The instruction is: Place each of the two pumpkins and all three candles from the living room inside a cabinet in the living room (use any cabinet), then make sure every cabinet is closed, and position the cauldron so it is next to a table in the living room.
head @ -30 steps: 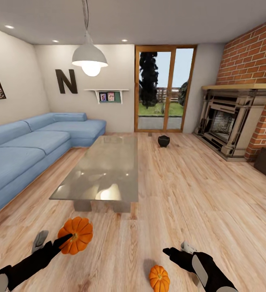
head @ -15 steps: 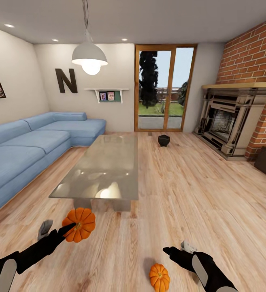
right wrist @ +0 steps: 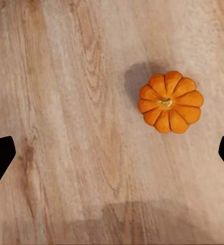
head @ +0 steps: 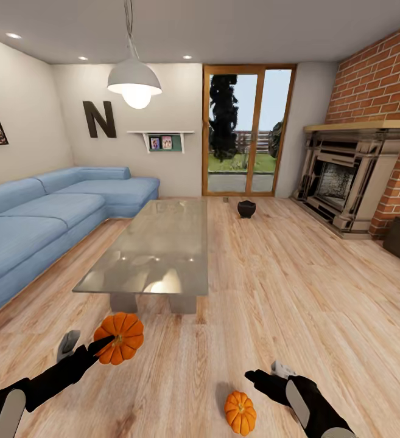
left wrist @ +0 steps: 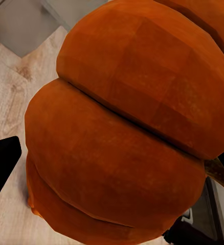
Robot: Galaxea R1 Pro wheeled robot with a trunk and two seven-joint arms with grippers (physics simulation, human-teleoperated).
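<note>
**Wood, glass and brick**

The floor [head: 297, 316] is pale planked wood with a soft sheen. The table [head: 157, 249] has a glossy glass top that mirrors the lamp. Both pumpkins [head: 119, 337] look matt and ribbed. The sofa [head: 35, 225] seems cloth, the fireplace wall [head: 382, 79] rough brick.

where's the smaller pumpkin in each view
Head view: smaller pumpkin on the floor at the bottom edge, just left of the right gripper.
Right wrist view: right of centre, stem up, on bare planks.
Left wrist view: just a sliver at lower left, mostly hidden behind the larger pumpkin.
Shared landmark: the wood floor under it.
</note>
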